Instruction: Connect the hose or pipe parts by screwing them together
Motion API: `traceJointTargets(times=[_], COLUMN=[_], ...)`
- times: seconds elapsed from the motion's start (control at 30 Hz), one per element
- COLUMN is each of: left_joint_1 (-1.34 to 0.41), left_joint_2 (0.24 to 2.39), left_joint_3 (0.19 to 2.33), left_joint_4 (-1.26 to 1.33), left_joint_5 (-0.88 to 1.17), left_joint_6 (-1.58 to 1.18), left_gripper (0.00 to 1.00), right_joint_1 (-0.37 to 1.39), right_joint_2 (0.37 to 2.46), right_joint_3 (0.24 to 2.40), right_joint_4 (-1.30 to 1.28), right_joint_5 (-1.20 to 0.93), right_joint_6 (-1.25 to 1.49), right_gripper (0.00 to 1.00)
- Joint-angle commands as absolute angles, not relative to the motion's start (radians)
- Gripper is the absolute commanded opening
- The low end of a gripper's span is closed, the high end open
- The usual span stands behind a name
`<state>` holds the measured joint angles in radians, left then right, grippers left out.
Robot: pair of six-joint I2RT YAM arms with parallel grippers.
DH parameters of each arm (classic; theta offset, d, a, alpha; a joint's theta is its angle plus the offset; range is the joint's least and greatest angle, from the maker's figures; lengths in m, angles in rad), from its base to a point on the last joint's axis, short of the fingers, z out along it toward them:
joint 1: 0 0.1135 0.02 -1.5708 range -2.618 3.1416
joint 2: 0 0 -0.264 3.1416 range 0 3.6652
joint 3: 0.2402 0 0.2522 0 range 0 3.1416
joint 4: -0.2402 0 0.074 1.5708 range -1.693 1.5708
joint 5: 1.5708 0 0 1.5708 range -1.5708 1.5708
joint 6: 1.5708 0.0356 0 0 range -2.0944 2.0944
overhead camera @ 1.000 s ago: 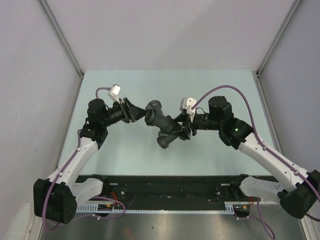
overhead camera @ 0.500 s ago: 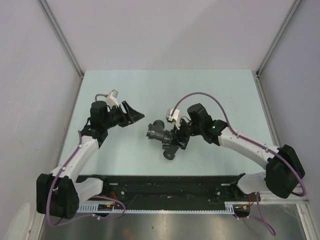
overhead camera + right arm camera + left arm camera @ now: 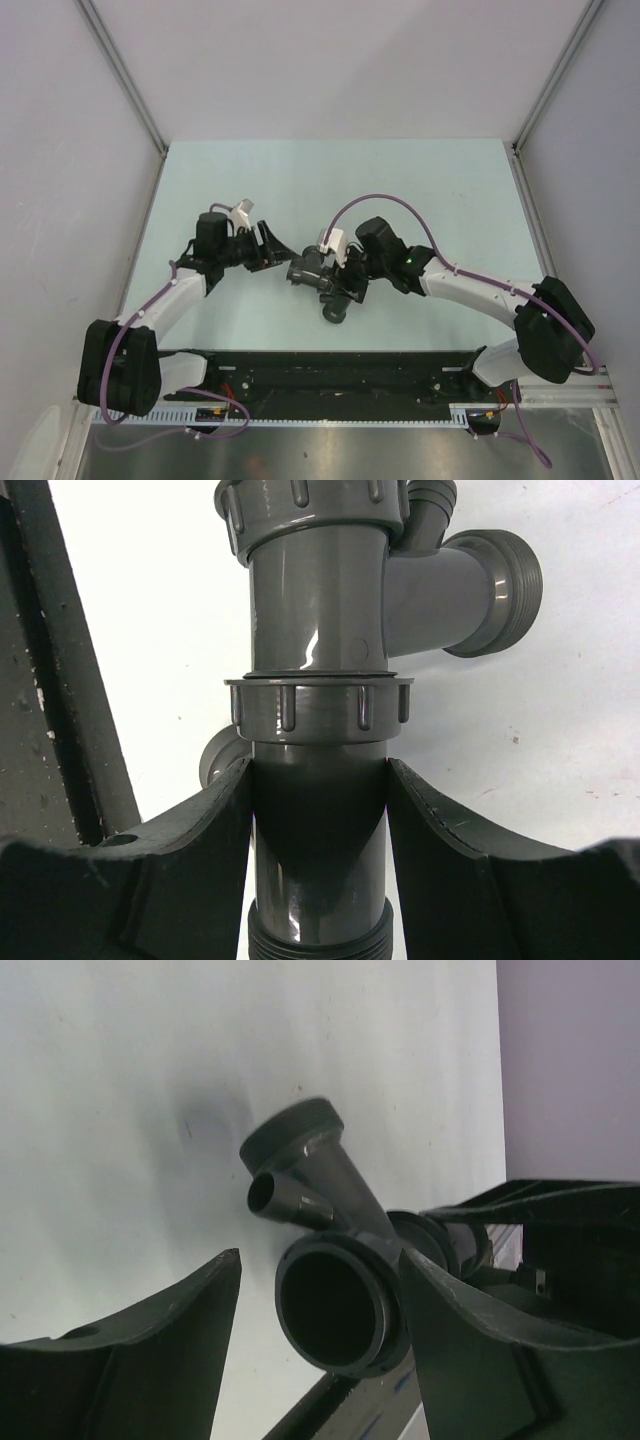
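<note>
Right hand [image 3: 318,780]: clamped across the straight tube [image 3: 318,860], just below the ribbed collar [image 3: 320,708], probably to stop it turning.
Branched fitting [image 3: 330,600]: sits collared onto the tube, held near the middle of the counter [image 3: 440,190].
Left hand [image 3: 320,1260]: fingers apart on either side of an open port [image 3: 330,1305], seemingly lined up to grip and twist; whether they touch it is unclear.
Joint: looks seated, but how tight it is cannot be judged.

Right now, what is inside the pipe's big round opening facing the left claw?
Inside the pipe fitting, only a dark hollow bore shows; shadow hides anything deeper.
</note>
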<state>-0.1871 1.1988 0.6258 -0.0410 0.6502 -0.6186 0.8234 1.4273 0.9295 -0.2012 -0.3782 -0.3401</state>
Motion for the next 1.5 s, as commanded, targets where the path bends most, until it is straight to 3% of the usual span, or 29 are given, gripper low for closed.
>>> traceJointTargets(times=[0.0,0.4,0.77,0.87,0.9,1.07,1.33,1.47], left_joint_1=[-0.219,-0.293,-0.316,-0.331,-0.333,-0.348,-0.391,-0.406], left_joint_2=[1.204,1.226,1.224,1.23,1.23,1.261,1.238,1.2], left_joint_3=[0.607,0.592,0.54,0.509,0.499,0.431,0.365,0.339], left_joint_4=[-0.031,-0.017,-0.005,0.027,0.056,0.11,0.164,0.172], left_joint_5=[0.71,0.749,0.736,0.729,0.727,0.68,0.629,0.606], left_joint_6=[-0.584,-0.578,-0.584,-0.597,-0.604,-0.661,-0.698,-0.709], left_gripper=[0.69,0.69,0.51,0.4,0.29,0.13,0.09,0.09], right_joint_1=[0.83,0.841,0.873,0.884,0.884,0.884,0.868,0.874], right_joint_2=[1.431,1.424,1.424,1.433,1.437,1.479,1.522,1.534], right_joint_3=[0.917,0.881,0.879,0.879,0.88,0.881,0.879,0.879], right_joint_4=[-0.097,-0.037,-0.084,-0.081,-0.08,-0.081,-0.104,-0.117], right_joint_5=[-0.347,-0.377,-0.368,-0.351,-0.356,-0.382,-0.399,-0.445], right_joint_6=[-0.321,-0.304,-0.258,-0.224,-0.218,-0.192,-0.132,-0.121], right_gripper=[0.0,0.0,0.0,0.04,0.06,0.07,0.13,0.2])
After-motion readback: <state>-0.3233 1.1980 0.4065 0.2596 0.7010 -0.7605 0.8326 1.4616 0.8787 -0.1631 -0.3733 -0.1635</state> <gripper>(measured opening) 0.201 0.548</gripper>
